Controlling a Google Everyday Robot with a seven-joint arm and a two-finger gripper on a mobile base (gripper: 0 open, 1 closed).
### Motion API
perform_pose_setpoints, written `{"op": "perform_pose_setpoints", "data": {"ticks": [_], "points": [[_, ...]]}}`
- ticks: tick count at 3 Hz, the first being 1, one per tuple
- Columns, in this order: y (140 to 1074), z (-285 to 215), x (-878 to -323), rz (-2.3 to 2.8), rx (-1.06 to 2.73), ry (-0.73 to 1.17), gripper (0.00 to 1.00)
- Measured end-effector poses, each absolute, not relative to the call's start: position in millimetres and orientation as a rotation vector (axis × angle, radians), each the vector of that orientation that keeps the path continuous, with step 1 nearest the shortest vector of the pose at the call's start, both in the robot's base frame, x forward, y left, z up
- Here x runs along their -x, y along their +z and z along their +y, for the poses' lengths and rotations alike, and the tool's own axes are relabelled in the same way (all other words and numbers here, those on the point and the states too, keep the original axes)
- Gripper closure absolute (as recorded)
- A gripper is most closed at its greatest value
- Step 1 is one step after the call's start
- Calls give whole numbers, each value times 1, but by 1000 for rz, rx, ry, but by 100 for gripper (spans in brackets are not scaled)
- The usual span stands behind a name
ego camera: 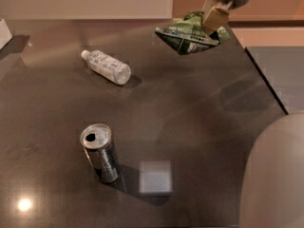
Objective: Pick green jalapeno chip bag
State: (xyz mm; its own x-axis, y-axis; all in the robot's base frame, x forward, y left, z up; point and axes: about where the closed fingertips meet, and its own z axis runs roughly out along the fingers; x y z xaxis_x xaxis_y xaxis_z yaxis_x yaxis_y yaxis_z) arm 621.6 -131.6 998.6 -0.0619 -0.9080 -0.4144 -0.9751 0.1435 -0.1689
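green jalapeno chip bag: crinkled green snack bag, pale printed underside turned toward the camera; top right of the view, over the far right part of the bench; tilted, left corner pointing out toward the middle, right part tucked under the gripper; looks raised off the surface, no contact with the bench visible.
gripper: top right, reaching down from the upper edge of the view; tan and blocky at the tip, grey housing above cut off by the frame; clamped narrow on the upper right part of the chip bag, holding it.
bench: dark glossy brown-grey top filling most of the view; right edge running diagonally down the right side; soft dark shadow below and to the right of the bag.
plastic bottle: clear, with pale label and white cap, lying on its side up and left of centre; cap toward the far left; well apart from the bag.
can: upright, dark body, silver top with an open hole; lower left of centre, well apart from bottle and bag.
reflections: pale square patch just right of the can; small bright light spot near the lower left corner.
white object: at the left edge, far side, mostly cut off; cannot tell what.
robot body: pale rounded shape filling the lower right corner.
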Motion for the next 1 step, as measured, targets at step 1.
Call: {"op": "perform_pose_setpoints", "data": {"ticks": [1], "points": [[1000,-126,-632,1984,1776,201,100]]}}
